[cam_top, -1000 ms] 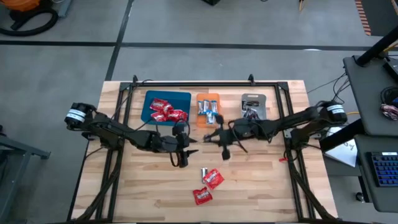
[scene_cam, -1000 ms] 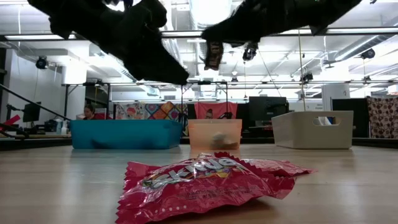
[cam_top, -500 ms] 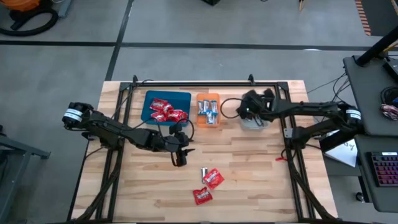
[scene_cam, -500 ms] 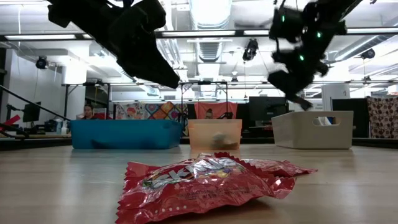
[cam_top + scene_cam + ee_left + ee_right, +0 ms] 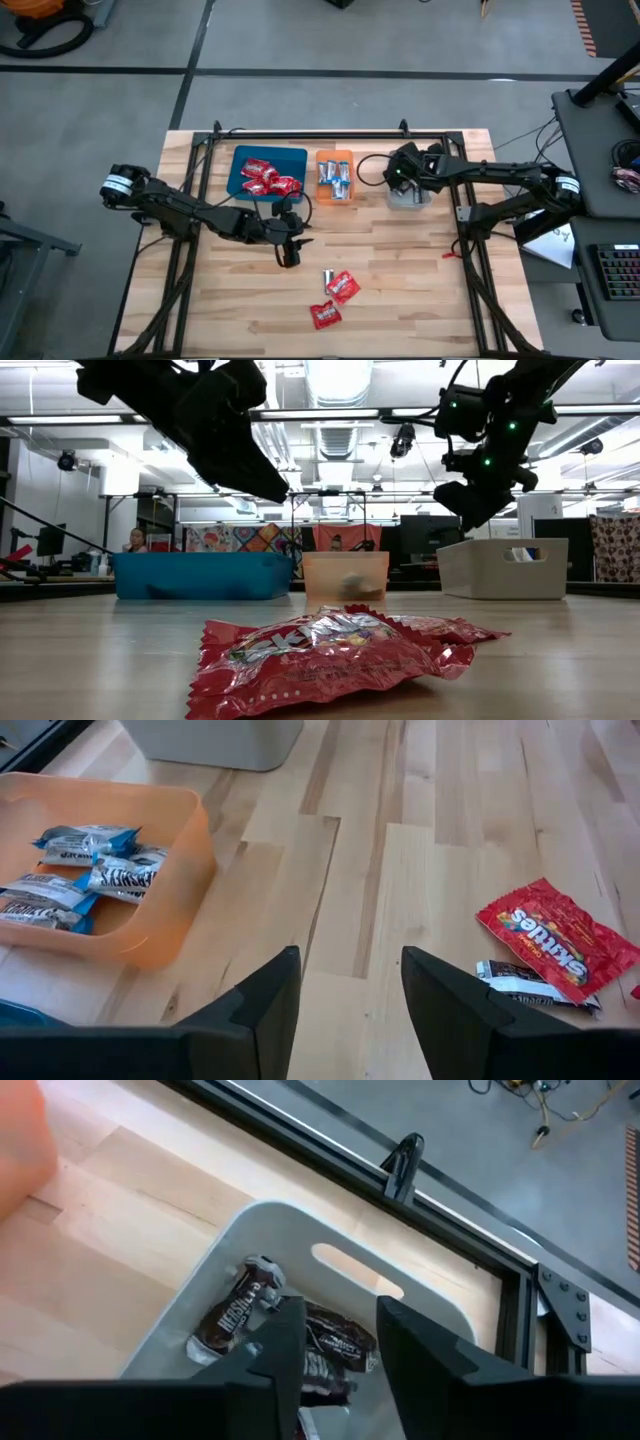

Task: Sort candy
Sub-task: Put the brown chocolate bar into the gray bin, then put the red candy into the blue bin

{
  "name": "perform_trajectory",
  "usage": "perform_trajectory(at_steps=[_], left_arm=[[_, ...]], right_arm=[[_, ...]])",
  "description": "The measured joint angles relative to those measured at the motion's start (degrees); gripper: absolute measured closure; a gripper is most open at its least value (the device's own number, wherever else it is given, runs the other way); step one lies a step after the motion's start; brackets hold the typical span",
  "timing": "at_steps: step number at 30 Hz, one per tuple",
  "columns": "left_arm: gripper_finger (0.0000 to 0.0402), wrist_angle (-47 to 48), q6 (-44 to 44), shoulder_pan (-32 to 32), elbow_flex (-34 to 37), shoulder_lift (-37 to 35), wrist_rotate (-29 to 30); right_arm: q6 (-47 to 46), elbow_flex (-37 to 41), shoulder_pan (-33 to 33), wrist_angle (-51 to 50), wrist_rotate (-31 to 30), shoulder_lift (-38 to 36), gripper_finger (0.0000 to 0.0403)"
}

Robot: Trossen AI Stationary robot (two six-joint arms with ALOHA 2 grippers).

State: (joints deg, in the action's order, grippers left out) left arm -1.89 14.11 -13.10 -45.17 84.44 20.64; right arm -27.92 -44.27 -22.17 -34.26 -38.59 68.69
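This is a robotics lab or workshop. The wooden tabletop (image 5: 400,290) sits inside a black metal frame (image 5: 310,133) on a grey concrete floor (image 5: 300,40). Beyond the right claw (image 5: 462,520), the room shows ceiling strip lights (image 5: 330,380), monitors (image 5: 430,532), colourful wall hangings (image 5: 240,538) and a seated person (image 5: 133,540).

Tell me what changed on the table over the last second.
The right gripper swung from mid-table, by the orange tray, to above the grey tray. The dark candy it held a second ago is gone; its jaws are now parted over dark bars in that tray. The left gripper barely shifted, open and empty. The loose red packs stayed put.
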Motion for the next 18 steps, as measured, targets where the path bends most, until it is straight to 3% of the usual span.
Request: perform_trajectory(at_steps=[4,8,11,18], left_arm=[[0.0244,0.02,0.17,-0.02,0.07,0.00,-0.05],[0.0244,0.02,0.42,-0.02,0.07,0.00,-0.09],[0.0244,0.04,0.42,-0.02,0.08,0.00,-0.09],[0.0244,2.73,2.27,-0.26,-0.04,-0.27,-0.33]], right_arm=[[0.18,-0.17,0.17,-0.06,0.23,0.00,0.0268],[2.08,-1.30,0.96,-0.06,6.27,-0.49,0.0257],[4.98,-2.61,2.04,0.20,14.29,-1.10,0.0253],[14.41,-4.11,6.30,2.15,40.27,-1.14,0.0259]])
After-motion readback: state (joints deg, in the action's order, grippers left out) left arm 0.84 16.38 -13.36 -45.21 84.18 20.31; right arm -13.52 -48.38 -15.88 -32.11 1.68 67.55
